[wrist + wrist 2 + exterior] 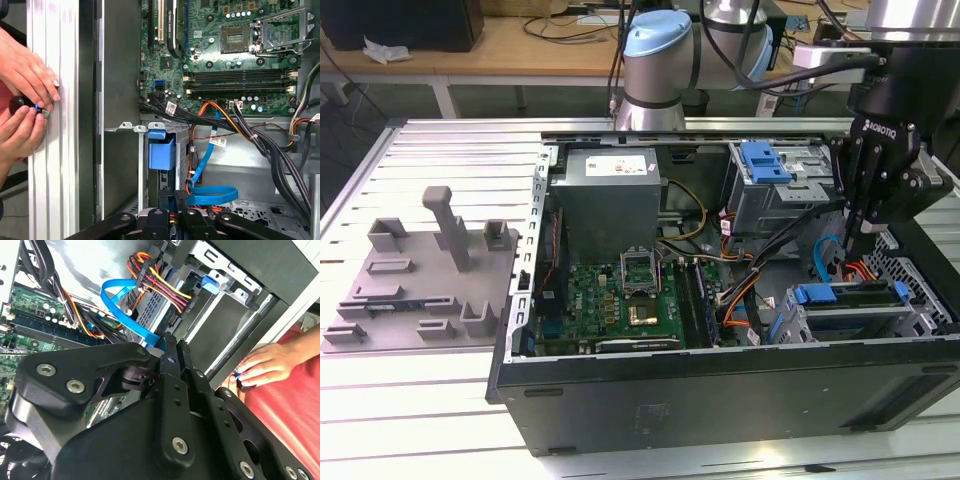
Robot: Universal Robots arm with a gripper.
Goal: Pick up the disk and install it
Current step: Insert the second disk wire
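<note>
Slatted metal table [440, 150] carries the whole job, with a wooden bench behind it. On the table lies an open black computer case [720, 400], and the robot arm [655, 60] rises behind it. A grey plastic fixture plate [420, 275] sits on the exterior view's left, just beside the case. Inside the case, a grey power-supply box [610, 195] stands above the green circuit board [620, 300].

The disk [855, 300] sits in the drive cage at the exterior view's right, lying flat, its blue frame showing along the edges. The gripper [855, 240] hangs point-down just above that cage, apart from the disk. In the second wrist view its fingers [172, 352] are nearly closed, most likely with something thin between them. A blue ribbon cable [212, 195] curls near the tips in the first wrist view. Outside the case wall, a person's two hands [25, 105] pinch a small dark object.
</note>
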